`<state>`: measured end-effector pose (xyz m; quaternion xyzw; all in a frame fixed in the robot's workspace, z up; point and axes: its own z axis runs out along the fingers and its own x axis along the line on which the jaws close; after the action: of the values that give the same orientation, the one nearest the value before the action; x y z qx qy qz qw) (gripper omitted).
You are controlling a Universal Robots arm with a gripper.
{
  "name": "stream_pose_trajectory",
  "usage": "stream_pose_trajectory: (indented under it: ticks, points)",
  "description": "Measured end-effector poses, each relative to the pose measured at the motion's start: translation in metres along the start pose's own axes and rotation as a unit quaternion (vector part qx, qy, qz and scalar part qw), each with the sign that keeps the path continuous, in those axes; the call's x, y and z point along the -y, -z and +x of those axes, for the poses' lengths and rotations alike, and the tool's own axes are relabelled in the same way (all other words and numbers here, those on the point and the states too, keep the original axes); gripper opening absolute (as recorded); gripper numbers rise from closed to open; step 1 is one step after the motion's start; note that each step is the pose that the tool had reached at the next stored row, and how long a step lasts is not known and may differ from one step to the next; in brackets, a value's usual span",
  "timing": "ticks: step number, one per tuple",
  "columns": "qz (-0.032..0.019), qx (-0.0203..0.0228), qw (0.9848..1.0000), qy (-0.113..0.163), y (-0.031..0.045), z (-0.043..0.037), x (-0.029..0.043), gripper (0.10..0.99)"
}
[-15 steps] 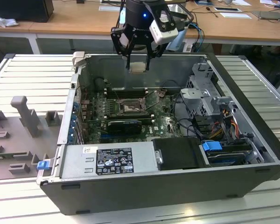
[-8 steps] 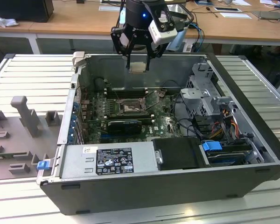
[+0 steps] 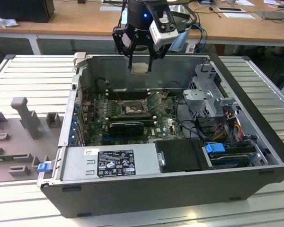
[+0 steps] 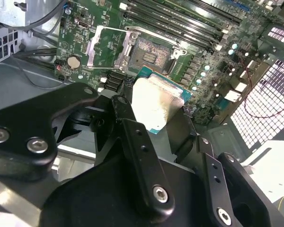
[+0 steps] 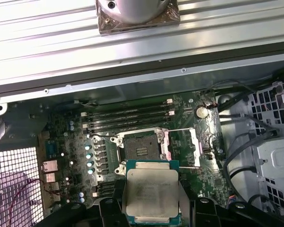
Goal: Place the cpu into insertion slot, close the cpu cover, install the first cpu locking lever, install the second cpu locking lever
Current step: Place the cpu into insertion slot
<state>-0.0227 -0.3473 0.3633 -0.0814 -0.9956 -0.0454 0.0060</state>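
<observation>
Hanging over the open computer case, the gripper has its two black fingers clamped on the cpu at opposite edges, the chip sitting squarely between them. In the exterior view the cpu is up near the case's far wall, higher than the board and well apart from the insertion slot, which lies down inside the case on the green circuit board.

From the first wrist view the cpu looks like this: a flat square with a pale silvery-grey metal top, a little mottled and catching glare, with a thin green-blue rim peeking out round the edges. The second wrist view shows the cpu brightly lit, with one corner of that green rim clear of the fingers.

The insertion slot is bare — a dark square recess with a metal surround, and nothing seated in it. The cpu cover is swung open and lies beside the slot, on the side toward the round coin battery. Long black memory slots run along the two sides of the slot that adjoin the cover's side. The case itself rests on the ribbed metal counter.
</observation>
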Motion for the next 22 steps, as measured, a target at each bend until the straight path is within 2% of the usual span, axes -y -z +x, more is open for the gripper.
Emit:
stream_pose_trajectory:
  ticks: [22]
  points:
    - [-0.0007,0.0034,0.9993,-0.038,-0.0002,0.0000,0.0000,0.529]
